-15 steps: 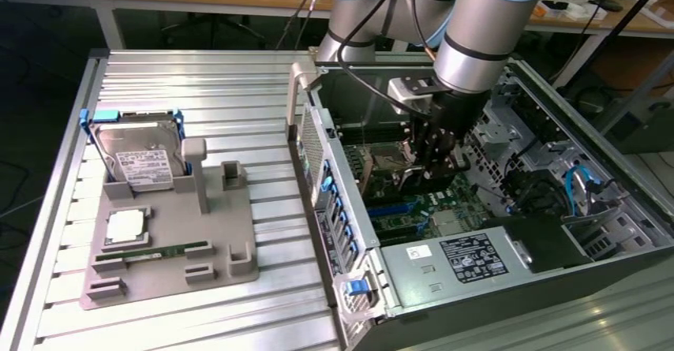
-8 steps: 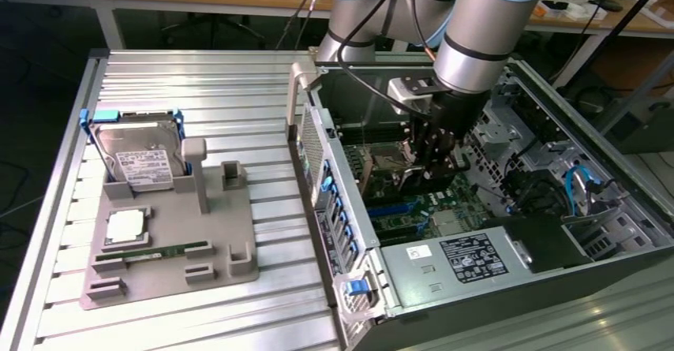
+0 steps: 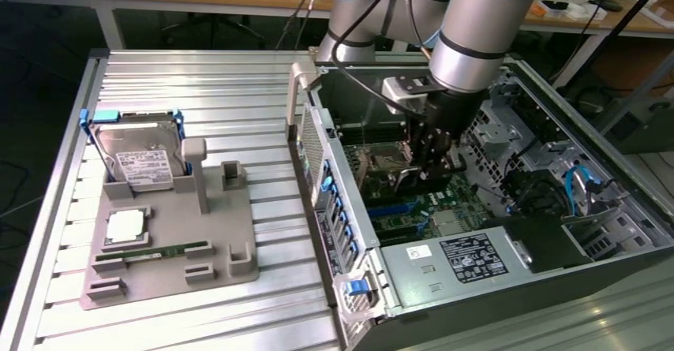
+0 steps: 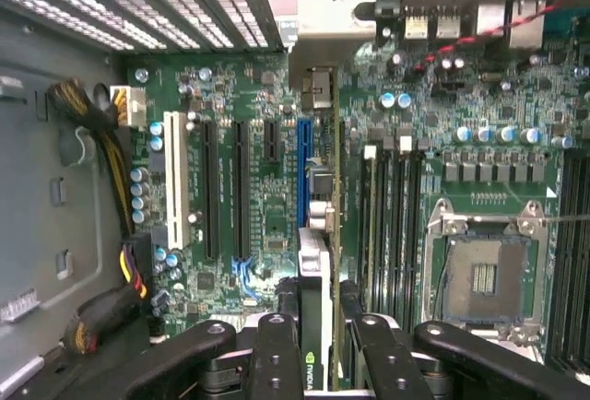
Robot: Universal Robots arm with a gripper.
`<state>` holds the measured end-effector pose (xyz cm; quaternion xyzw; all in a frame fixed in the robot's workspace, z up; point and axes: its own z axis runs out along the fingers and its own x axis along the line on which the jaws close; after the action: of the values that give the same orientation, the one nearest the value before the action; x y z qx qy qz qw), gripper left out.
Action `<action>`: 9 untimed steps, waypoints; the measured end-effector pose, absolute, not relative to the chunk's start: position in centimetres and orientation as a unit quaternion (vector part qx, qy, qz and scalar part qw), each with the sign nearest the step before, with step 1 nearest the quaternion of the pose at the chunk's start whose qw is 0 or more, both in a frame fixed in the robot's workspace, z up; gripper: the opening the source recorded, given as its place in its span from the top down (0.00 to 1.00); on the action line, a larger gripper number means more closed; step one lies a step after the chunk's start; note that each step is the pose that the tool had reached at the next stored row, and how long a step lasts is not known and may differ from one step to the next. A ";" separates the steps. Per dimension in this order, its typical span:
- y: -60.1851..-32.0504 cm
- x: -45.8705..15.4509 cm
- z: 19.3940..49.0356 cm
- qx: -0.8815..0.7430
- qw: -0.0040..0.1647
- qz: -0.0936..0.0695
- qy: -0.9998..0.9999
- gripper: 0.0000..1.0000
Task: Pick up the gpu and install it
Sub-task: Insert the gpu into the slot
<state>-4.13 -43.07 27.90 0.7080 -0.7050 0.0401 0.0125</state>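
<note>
A: Exterior view first: what did it show?

B: A grey robot arm (image 3: 463,43) reached down from the top of the picture into an open computer case (image 3: 589,240) lying on its side on a ribbed metal table (image 3: 211,75). Its gripper (image 3: 434,173) sat low inside the case, just above the green motherboard (image 3: 421,209).

A: Was the gripper holding anything?

B: Yes. In the wrist view the black fingers (image 4: 277,354) were clamped on the gpu (image 4: 318,234), one on each side of the thin card. The card stood on edge, seen from above, running away from the camera with its pale metal bracket (image 4: 336,13) at the far end against the rear of the case.

A: Where was the card relative to the slots?

B: It lay right alongside the blue expansion slot (image 4: 302,170). I could not tell whether it was seated in that slot or only over it.

A: What else was on the board?

B: A bare processor socket (image 4: 484,271) beside the memory slots, and a white slot (image 4: 177,188) on the other side of the blue one.

A: And outside the case?

B: At the exterior view's left, a grey parts tray (image 3: 169,272) rested on the table. It held a silver hard drive (image 3: 137,162) upright at the far end and a green memory stick (image 3: 153,251) lying flat nearer the camera.
</note>
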 end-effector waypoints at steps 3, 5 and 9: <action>-43.5 -5.2 27.7 0.708 0.013 0.041 -0.705 0.73; -43.7 -5.5 27.6 0.708 0.013 0.041 -0.705 0.73; -43.8 -5.7 27.4 0.708 0.013 0.042 -0.705 0.73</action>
<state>-5.71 -43.82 27.45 0.7079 -0.7049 0.0421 0.0135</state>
